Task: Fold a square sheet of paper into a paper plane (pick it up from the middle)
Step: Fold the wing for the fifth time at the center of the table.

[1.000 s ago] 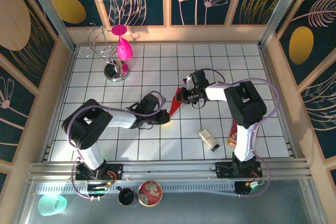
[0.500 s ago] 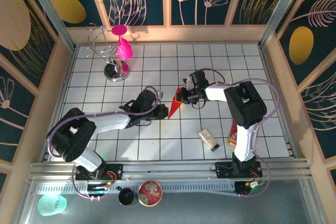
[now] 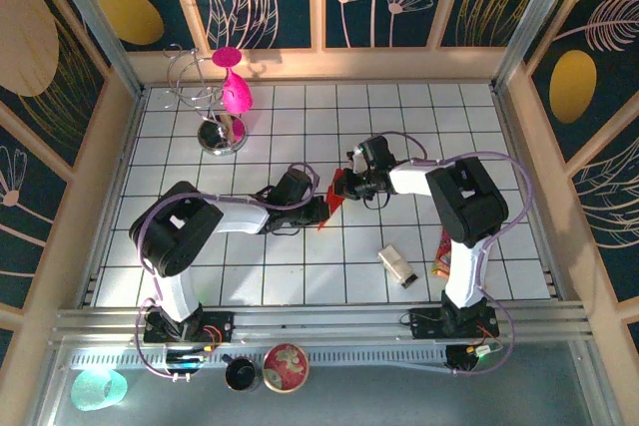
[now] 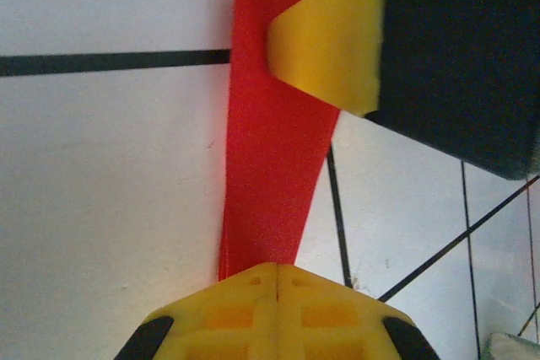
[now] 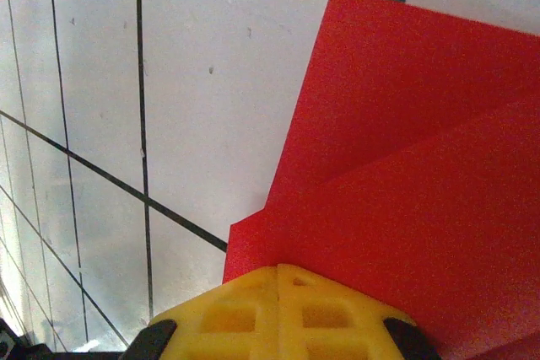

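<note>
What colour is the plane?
The plane is bright red, clearest in the right wrist view.

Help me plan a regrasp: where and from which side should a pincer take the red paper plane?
Pinch a narrow end of the paper plane, pads on its flat faces, approaching along its length: it's a thin, flat, layered strip.

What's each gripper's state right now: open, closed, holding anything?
Left gripper: closed, pinching the narrow end of the folded red paper.
Right gripper: closed on the same paper.
</note>
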Robot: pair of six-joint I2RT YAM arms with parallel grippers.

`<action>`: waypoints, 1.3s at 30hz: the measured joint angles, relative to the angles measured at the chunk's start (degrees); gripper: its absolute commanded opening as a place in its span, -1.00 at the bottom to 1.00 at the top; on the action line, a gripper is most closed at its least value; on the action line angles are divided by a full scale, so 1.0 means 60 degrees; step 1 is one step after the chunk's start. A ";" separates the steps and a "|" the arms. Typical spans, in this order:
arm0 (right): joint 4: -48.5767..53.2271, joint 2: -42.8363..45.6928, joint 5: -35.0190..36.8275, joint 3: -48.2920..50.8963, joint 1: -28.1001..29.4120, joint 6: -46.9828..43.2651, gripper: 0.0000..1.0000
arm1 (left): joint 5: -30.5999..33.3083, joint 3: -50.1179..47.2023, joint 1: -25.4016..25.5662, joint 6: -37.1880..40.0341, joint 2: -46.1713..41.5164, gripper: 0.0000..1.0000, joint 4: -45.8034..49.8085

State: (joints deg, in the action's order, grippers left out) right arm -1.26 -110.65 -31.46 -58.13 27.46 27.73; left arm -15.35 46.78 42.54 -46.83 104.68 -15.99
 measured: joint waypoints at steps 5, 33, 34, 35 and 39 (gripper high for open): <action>0.0244 0.0415 0.0342 0.0168 0.0015 0.0004 -0.89 | -0.0004 0.0000 0.0018 -0.0036 0.0066 -1.00 0.0007; 0.0095 0.0878 0.1909 0.0503 0.0878 0.0528 -0.62 | -0.0113 -0.0029 0.0018 -0.0186 0.0135 -1.00 -0.0160; -0.0015 0.0878 0.1912 0.0572 0.0874 0.0608 -0.64 | -0.0113 -0.0029 0.0018 -0.0215 0.0135 -1.00 -0.0160; -0.0084 0.0871 0.1916 0.0623 0.0860 0.0699 -0.64 | -0.0113 -0.0029 0.0018 -0.0237 0.0135 -1.00 -0.0160; -0.0350 0.0834 0.1902 0.0772 0.0739 0.0889 -0.64 | -0.0113 -0.0087 0.0018 -0.0324 0.0135 -1.00 -0.0262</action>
State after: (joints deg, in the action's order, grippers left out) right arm -3.36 -105.65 -20.05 -53.49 31.90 33.06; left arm -16.03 46.26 42.65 -48.77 105.49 -17.56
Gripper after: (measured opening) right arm 0.180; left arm 0.044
